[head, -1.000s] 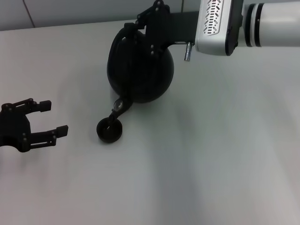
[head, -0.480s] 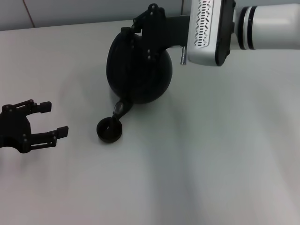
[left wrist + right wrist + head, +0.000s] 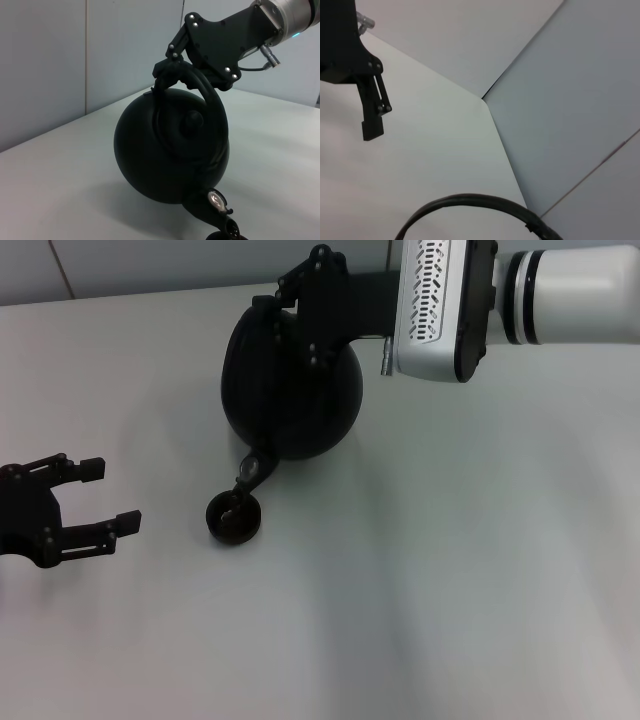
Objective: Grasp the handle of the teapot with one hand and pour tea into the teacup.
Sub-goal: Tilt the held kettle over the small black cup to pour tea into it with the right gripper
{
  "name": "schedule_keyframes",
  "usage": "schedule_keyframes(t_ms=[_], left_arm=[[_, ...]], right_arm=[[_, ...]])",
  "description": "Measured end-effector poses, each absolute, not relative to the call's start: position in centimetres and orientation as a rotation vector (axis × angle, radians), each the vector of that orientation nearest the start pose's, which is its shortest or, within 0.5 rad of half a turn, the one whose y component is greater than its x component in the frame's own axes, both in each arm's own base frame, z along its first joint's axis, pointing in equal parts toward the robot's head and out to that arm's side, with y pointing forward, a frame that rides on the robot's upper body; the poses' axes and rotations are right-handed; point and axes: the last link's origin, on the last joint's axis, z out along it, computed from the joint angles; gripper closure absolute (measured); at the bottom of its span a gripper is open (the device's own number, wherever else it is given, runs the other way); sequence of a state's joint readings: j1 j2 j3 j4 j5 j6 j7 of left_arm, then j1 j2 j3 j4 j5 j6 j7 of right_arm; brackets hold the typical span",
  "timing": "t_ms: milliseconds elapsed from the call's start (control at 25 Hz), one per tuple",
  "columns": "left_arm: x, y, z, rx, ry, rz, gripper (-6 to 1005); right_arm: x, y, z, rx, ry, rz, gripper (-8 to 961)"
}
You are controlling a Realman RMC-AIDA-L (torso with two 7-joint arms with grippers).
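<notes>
teapot (image 3: 290, 390) tipped further, spout over teacup (image 3: 234, 519).

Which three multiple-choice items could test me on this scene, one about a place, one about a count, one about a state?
1. Where is the teacup?
A. under the spout
B. behind the teapot
C. in the left tool

2. How many teacups stand on the table?
A. three
B. two
C. one

3. How is the teapot now?
A. upright
B. tilted, spout down
C. lying on its side

Answers:
1 A: the spout ends just above the cup.
2 C: only one cup shows.
3 B: the right tool grips the handle and tips the pot, while the left tool waits open, apart.
</notes>
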State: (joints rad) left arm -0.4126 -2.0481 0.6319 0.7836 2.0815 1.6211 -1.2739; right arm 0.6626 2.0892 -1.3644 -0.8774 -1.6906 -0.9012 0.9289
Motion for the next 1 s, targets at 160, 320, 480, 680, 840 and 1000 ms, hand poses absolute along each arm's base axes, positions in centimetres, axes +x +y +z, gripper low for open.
schedule_keyframes(t_ms=[160, 320, 480, 680, 840, 1000], left_arm=[[-30.38, 30.4, 3.53, -2.694, -0.497, -0.512, 153], [-30.41, 30.46, 3.48, -2.694, -0.496, -0.505, 153], [-30.42, 30.47, 3.5, -2.693, -0.496, -0.504, 153], [-30.46, 30.48, 3.56, -2.691, -0.495, -0.503, 153], [-30.5, 30.52, 3.53, -2.689, -0.495, -0.499, 153], [-30.52, 30.54, 3.52, -2.688, -0.496, -0.498, 153]], right_arm=[[14.12, 41.43, -4.2, -2.493, -0.534, 0.255, 864], [14.12, 41.44, -4.19, -2.491, -0.535, 0.255, 864], [14.1, 41.44, -4.17, -2.489, -0.537, 0.255, 864], [13.95, 41.34, -4.62, -2.492, -0.555, 0.239, 865], [13.72, 41.3, -5.07, -2.488, -0.578, 0.216, 865], [13.59, 41.31, -5.04, -2.485, -0.584, 0.216, 865]])
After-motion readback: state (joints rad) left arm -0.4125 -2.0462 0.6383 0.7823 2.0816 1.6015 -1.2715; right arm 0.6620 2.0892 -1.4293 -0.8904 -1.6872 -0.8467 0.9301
